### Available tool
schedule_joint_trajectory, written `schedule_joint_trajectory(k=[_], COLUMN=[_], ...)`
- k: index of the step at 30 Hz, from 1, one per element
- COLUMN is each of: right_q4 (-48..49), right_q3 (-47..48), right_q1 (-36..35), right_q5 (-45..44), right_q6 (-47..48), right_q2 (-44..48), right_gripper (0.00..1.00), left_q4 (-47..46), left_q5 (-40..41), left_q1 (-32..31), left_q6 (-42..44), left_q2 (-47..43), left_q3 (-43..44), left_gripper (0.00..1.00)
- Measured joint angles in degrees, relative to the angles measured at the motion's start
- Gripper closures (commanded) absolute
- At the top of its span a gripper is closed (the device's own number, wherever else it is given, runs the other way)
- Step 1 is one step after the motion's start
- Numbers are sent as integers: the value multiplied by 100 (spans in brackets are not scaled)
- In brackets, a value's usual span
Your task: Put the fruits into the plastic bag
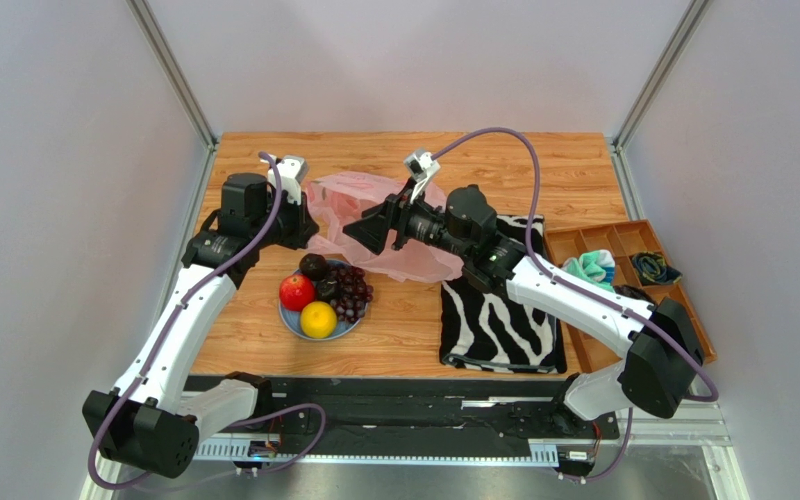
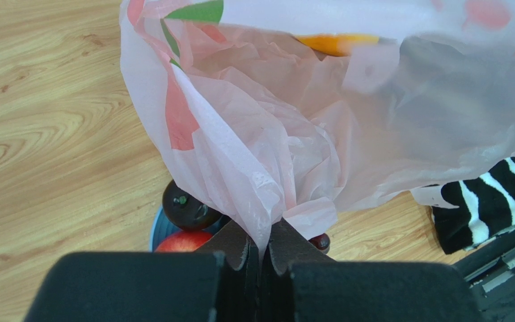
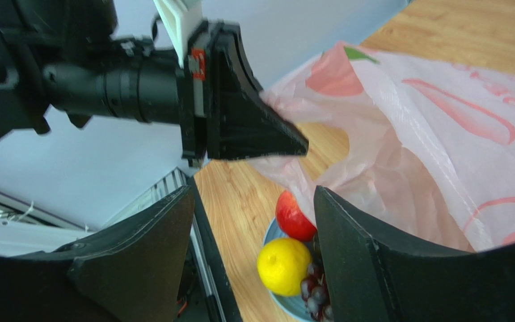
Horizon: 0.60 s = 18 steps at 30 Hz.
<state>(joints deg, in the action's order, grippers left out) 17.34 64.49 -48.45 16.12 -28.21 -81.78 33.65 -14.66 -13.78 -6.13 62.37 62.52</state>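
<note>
Left gripper (image 2: 261, 245) is being pressed shut on the plastic bag (image 2: 294, 134) above the blue plate (image 1: 288, 318). Right gripper (image 3: 253, 194) is being closed, empty.

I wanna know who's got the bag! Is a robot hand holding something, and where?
The left gripper has its jaws shut on a bunched fold of the pink bag. The right gripper, jaws open, holds nothing.

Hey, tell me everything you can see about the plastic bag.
The bag is thin, translucent pink plastic printed with darker pink peaches and green leaves, crumpled and loose. It lies on the wooden table behind the plate. Its left edge is gathered into a fold, pinched and held up by the shut left end effector. What looks like an orange fruit shows through it.
</note>
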Motion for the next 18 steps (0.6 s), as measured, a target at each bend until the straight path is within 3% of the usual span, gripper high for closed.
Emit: schedule_joint_trajectory(k=[6,13,18], right_q4=[-643,-1438,-1755], right_q3=[-155,-153,-50], right_q1=[-380,-1488,-1550], right_q5=[-164,-986,-1298], right_q6=[341,769,603], right_q2=[-35,-74,-452], right_gripper=[34,41,48], left_q4=[2,2,2], left_q5=[4,13,17], left_q1=[0,0,0], left_q6=[2,2,2], left_q2=[11,22,33], left_q3=[0,0,0], left_gripper=[100,100,100])
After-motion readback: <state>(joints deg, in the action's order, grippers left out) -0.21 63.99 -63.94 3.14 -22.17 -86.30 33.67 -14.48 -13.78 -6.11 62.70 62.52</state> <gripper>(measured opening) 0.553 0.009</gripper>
